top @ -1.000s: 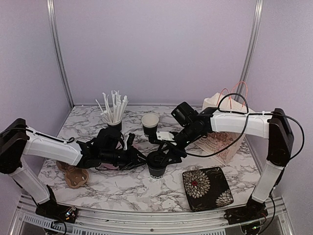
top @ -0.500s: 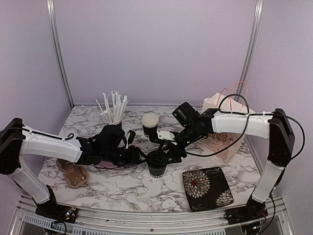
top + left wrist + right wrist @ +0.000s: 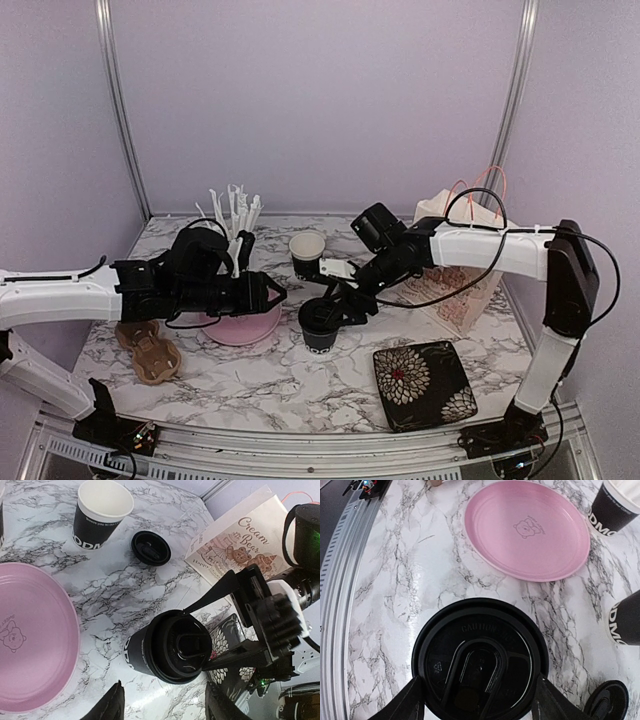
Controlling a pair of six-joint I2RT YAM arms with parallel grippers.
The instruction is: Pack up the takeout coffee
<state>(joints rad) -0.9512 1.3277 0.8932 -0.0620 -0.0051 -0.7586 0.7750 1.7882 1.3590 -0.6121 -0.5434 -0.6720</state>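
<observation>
First cup lidded, second one waiting.
The right gripper [image 3: 477,681] clamps the lidded cup [image 3: 167,652] just right of the plate [image 3: 30,640]; the left gripper [image 3: 167,702] hangs spread, empty, over the plate's edge. Next, probably: the loose lid [image 3: 150,547] onto the open cup [image 3: 100,512] beyond the plate.

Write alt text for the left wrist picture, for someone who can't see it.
A lidded black cup stands on a marble table, the right gripper clasping it. Around it: an open cup, a loose lid, a pink plate, a paper bag.
</observation>
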